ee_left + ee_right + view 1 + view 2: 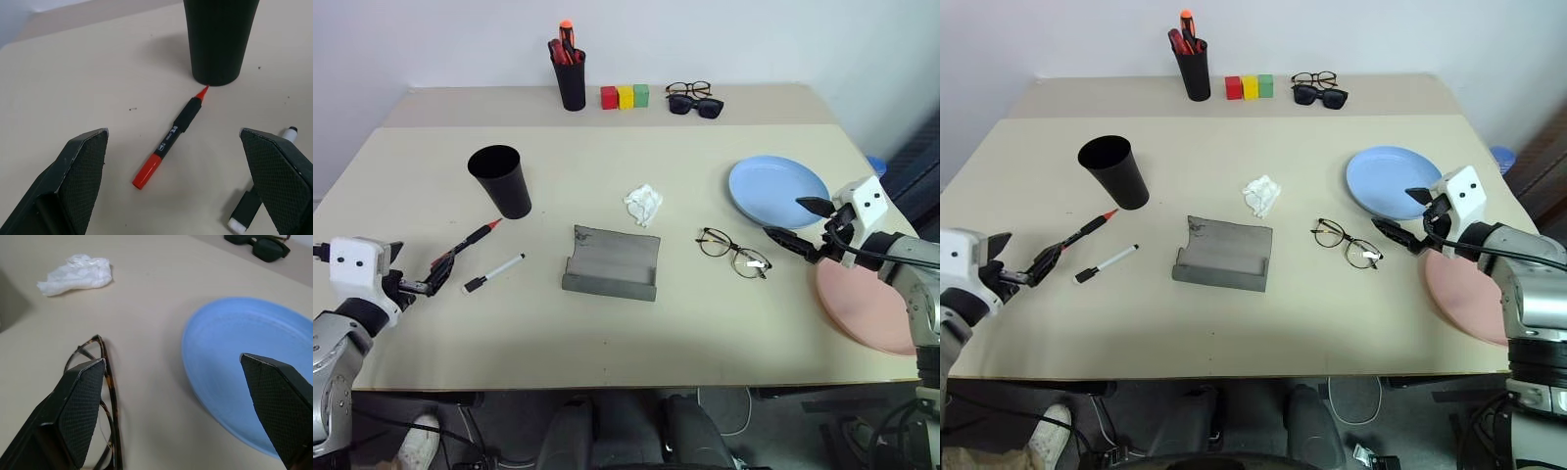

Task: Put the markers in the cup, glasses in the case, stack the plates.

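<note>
Left gripper (423, 277) is hovering low over the near-left part of the table (607, 343); I am seeing its two black fingers (80, 181) standing wide apart and holding nothing. Just ahead of those fingers, the black marker with the red tip (470, 241) is lying flat, its tip pointing at the foot of the black cup (501, 180), which is standing upright and open-mouthed. Beside that pen, the white-barrelled marker with the black cap (493, 273) is lying apart from it, nearer the table's middle. At the back edge, a narrow black pen holder (572, 80) is keeping red and orange pens upright. At the centre, the grey glasses case (613, 261) is lying with its lid folded open. Behind it I am noting a crumpled white tissue (644, 203), and further back three small blocks (625, 96) and two more pairs of spectacles (693, 98). Right of the case, the wire-framed glasses (732, 251) are resting on the table. Right gripper (799, 223) is hovering between the glasses and the light blue plate (777, 190), fingers (80, 404) spread fully and empty. At the near-right edge, the pink plate (867, 305) is lying just beside the blue one; I cannot tell whether they touch.
</note>
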Action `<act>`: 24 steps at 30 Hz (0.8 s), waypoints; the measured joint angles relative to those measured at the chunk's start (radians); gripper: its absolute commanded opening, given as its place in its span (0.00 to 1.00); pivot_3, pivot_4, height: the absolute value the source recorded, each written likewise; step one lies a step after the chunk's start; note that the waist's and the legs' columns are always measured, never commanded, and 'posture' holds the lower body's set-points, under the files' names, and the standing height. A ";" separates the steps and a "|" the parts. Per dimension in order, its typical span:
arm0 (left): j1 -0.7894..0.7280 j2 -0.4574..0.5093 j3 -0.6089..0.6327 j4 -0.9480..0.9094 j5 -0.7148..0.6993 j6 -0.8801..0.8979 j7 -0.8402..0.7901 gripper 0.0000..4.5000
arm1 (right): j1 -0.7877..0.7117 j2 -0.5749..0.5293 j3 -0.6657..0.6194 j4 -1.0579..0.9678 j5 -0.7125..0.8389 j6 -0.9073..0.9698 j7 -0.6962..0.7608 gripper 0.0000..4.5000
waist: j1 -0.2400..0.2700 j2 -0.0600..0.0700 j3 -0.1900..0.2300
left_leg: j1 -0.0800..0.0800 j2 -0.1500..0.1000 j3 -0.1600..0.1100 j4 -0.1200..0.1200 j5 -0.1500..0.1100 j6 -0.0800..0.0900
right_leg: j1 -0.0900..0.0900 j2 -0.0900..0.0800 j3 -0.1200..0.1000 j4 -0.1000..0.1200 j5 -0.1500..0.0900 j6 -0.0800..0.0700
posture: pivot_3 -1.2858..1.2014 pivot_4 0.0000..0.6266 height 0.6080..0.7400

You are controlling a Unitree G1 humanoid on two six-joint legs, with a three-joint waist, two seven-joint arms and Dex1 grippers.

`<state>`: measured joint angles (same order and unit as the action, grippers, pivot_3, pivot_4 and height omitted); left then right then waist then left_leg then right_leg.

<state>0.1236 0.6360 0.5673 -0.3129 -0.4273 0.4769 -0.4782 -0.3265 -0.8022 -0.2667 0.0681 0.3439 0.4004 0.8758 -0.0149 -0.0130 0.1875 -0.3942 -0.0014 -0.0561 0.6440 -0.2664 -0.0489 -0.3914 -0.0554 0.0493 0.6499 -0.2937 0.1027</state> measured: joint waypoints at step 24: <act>-0.179 0.211 -0.308 0.042 0.082 0.181 -0.096 0.98 | -0.064 0.241 0.331 -0.363 0.046 0.107 -0.055 1.00 | 0.002 0.000 0.000 | 0.000 0.001 -0.002 0.001 0.000 0.000 | -0.001 0.005 0.000 0.002 0.000 0.000 | 0.52 0.24 1.00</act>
<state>-0.0557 0.8474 0.2591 -0.2706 -0.3455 0.6574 -0.5742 -0.3901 -0.5613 0.0643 -0.2949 0.3897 0.5078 0.8204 -0.0127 -0.0132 0.1878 -0.3945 -0.0008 -0.0580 0.6447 -0.2663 -0.0490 -0.3920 -0.0506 0.0493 0.6516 -0.2937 0.1026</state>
